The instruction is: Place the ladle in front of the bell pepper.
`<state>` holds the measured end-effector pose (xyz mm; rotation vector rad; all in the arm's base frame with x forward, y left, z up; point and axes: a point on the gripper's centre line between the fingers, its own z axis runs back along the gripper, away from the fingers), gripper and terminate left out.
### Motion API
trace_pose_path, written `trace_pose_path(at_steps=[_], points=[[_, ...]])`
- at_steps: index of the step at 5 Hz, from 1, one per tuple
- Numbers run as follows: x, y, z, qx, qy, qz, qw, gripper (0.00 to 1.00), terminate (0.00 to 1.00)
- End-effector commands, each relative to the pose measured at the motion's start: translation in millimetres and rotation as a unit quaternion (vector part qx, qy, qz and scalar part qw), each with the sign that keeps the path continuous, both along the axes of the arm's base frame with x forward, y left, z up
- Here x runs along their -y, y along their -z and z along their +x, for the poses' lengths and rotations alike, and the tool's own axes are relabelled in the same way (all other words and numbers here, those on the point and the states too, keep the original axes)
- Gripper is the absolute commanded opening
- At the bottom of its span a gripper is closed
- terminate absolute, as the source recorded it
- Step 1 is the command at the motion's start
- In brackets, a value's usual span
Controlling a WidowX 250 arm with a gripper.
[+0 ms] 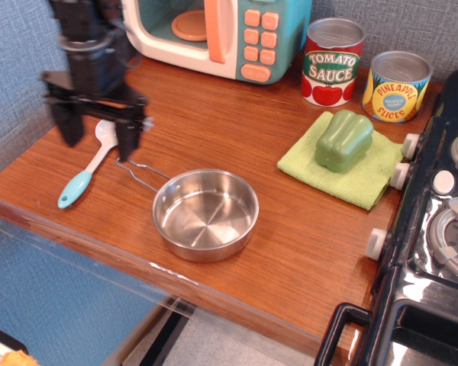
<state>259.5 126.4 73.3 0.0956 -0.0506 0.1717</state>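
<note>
The ladle (82, 180) lies on the wooden counter at the left, light blue handle end toward the front edge; its white bowl is partly hidden behind my gripper. My gripper (96, 139) hangs open and empty right above the ladle's bowl end, fingers pointing down, one on each side of it. The green bell pepper (343, 139) sits on a lime-green cloth (364, 184) at the right, far from the gripper.
A steel pan (205, 213) with a wire handle stands just right of the ladle. A toy microwave (221, 32), a tomato sauce can (332, 61) and a pineapple can (396, 85) line the back. A toy stove (443, 229) fills the right edge.
</note>
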Motion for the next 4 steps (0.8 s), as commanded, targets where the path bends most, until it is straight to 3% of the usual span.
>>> trace_pose_path(at_steps=[1,3,4], points=[[-42,10,-9,-0.002,-0.056,0.027,0.998,1.0,0.0],[-45,30,-13,-0.005,0.021,0.061,0.9979,1.0,0.0],[-44,40,-15,-0.012,0.017,0.055,0.9983,1.0,0.0]])
